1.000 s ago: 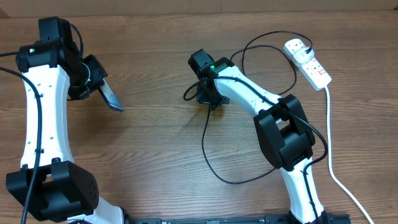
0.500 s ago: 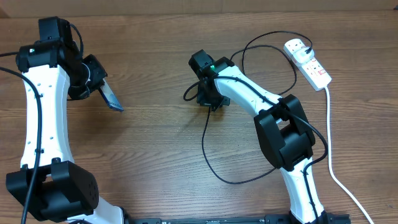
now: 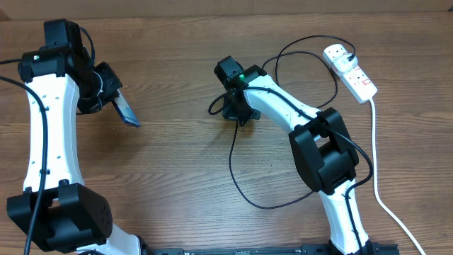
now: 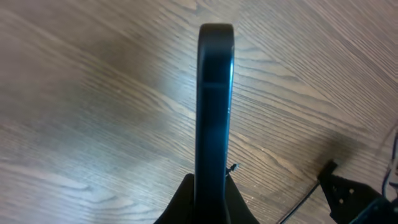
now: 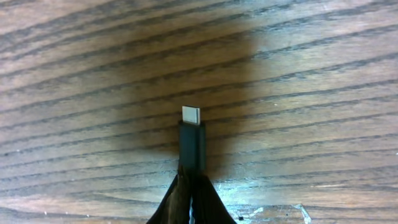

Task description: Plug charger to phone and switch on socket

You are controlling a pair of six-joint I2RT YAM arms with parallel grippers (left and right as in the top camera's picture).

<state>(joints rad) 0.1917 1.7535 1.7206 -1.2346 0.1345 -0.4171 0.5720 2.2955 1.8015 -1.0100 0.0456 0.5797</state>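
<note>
I've got the charger (image 5: 191,134) tip pinched in my right hand (image 5: 191,190), clenched on it, with the connector sticking out past the fingers just above the surface (image 3: 177,177), near center. Cable loops over the surface and up to the socket (image 3: 350,71) at far right. Phone (image 4: 214,106) is off the surface, clamped edge-on in my left hand (image 4: 208,202), well apart on the left.

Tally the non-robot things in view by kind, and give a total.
Phone: 1
Charger cable: 1
Power strip: 1
Total: 3
</note>
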